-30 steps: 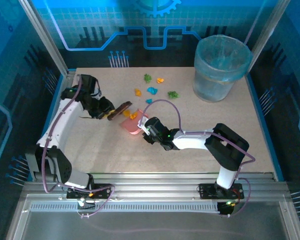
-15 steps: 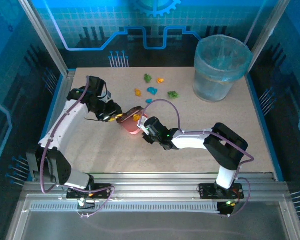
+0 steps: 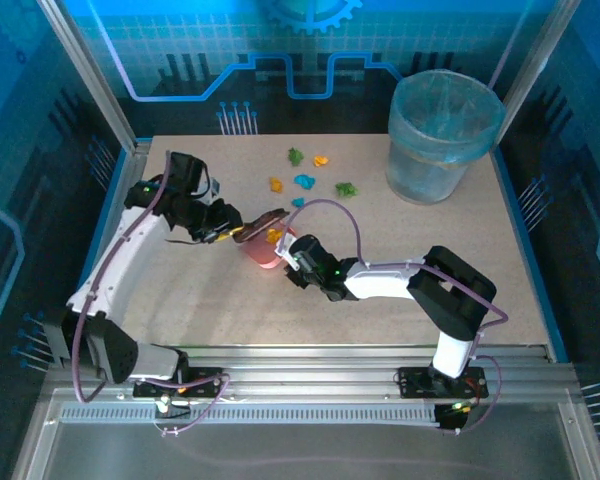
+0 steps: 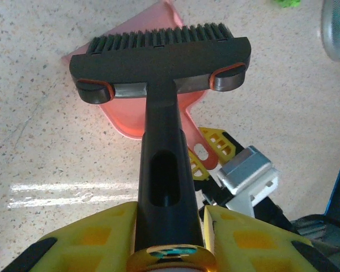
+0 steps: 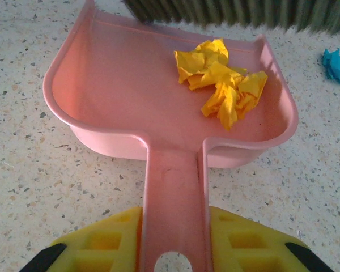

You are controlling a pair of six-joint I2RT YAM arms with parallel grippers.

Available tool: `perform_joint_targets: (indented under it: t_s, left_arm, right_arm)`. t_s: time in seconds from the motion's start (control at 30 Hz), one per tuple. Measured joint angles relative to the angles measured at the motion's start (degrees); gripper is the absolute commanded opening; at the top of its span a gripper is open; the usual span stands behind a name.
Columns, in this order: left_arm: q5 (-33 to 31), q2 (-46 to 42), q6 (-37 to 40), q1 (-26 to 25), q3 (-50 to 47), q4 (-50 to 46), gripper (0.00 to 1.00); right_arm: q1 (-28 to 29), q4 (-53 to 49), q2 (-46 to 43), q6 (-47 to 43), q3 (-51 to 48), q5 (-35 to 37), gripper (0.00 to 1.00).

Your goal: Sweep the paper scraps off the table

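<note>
From the overhead view I have the dustpan (image 3: 263, 252) sitting on the table (image 3: 210, 310) a little left of centre, its handle running toward the lower right. The brush (image 3: 262, 219) lies just above it in the frame, its head at the pan's open mouth. In the right wrist view, crumpled scraps (image 5: 221, 82) lie inside the pan, toward its right wall, and a stray scrap (image 5: 335, 63) sits on the table just outside it, at the right edge. Loose paper scraps (image 3: 305, 181) are strewn above the pan, in the upper middle. The bin (image 3: 442, 135) stands in the upper right corner of the table, well apart from the pan.
</note>
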Motion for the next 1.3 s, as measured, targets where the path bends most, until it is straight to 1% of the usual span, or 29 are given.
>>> perform_joint_targets:
  t_s: [0.2, 0.43, 0.57, 0.77, 0.93, 1.17, 1.3]
  left_arm:
    - [0.0, -2.5, -0.2, 0.0, 0.0, 1.2, 0.00]
    - [-0.3, -5.6, -1.5, 0.0, -1.7, 4.9, 0.00]
    - [-0.1, -5.7, -2.0, 0.0, -1.7, 6.4, 0.00]
    - [1.9, -3.2, -3.0, -0.2, -2.8, 7.2, 0.00]
    - [3.0, -3.1, -3.0, -0.4, -3.3, 7.5, 0.00]
    - [7.8, -3.5, -4.0, -0.4, -3.3, 8.3, 0.00]
    - [8.6, -4.7, -4.3, -0.4, -2.6, 8.3, 0.00]
  right_arm:
    - [0.0, 2.3, -1.1, -0.2, -2.1, 0.1, 0.00]
    - [0.0, 5.1, -3.0, -0.9, -5.4, 0.1, 0.00]
    - [0.0, 6.4, -3.0, -1.4, -5.9, 0.1, 0.00]
    - [0.0, 9.3, -3.7, -2.0, -8.4, 0.0, 0.00]
    - [0.0, 12.8, -5.3, -2.6, -11.5, 0.0, 0.00]
    - [0.0, 20.6, -8.5, -3.3, -17.6, -0.2, 0.00]
    - [0.0, 24.3, -11.1, -3.3, -20.8, -0.2, 0.00]
